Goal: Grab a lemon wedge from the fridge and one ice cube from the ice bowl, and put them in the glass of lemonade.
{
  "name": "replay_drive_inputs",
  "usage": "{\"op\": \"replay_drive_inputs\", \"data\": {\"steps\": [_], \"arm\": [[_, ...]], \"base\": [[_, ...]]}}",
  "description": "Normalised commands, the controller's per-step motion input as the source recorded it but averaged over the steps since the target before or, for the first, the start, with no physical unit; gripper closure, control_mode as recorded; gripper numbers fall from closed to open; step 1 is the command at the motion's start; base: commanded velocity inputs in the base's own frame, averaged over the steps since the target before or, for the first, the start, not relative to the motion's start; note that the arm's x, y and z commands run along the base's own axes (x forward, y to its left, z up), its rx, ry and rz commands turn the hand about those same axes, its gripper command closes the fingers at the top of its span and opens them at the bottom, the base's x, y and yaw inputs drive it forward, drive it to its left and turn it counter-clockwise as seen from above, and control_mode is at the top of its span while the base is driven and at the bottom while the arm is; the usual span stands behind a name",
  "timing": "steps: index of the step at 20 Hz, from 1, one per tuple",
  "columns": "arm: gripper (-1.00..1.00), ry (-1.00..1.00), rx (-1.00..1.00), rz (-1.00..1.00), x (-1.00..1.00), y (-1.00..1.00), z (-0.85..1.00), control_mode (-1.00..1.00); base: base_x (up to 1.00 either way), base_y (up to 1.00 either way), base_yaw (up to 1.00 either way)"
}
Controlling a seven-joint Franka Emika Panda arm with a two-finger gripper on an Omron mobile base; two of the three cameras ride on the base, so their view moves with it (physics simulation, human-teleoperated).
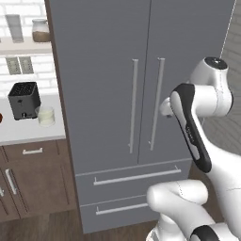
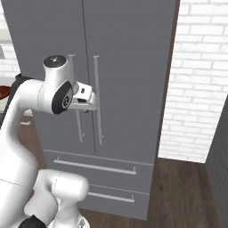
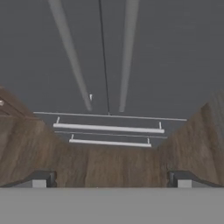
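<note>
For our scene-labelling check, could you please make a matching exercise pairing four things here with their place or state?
Things:
1 fridge
2 toaster
3 gripper
4 glass of lemonade

Place or state:
A black, on the counter
B both doors shut
C beside the toaster, pale liquid inside
D open, facing the fridge

Pairs: 1-B, 2-A, 3-D, 4-C

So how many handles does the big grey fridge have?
4: two tall bar handles, the left door handle and the right door handle, plus the upper drawer handle and the lower drawer handle, which the arm partly hides.
</note>
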Motion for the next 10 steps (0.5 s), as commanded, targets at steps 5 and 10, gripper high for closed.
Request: {"op": "replay_drive_inputs", "data": {"steps": [5,10], "arm": [[-1.0,0.0,0.0,0.0,0.74,0.04,-0.01,-1.0],[-1.0,-0.03,0.0,0.0,0.83,0.07,-0.09,-1.0]], "base": [[0.0,0.0,0.0],[0.0,0.0,0.0]]}}
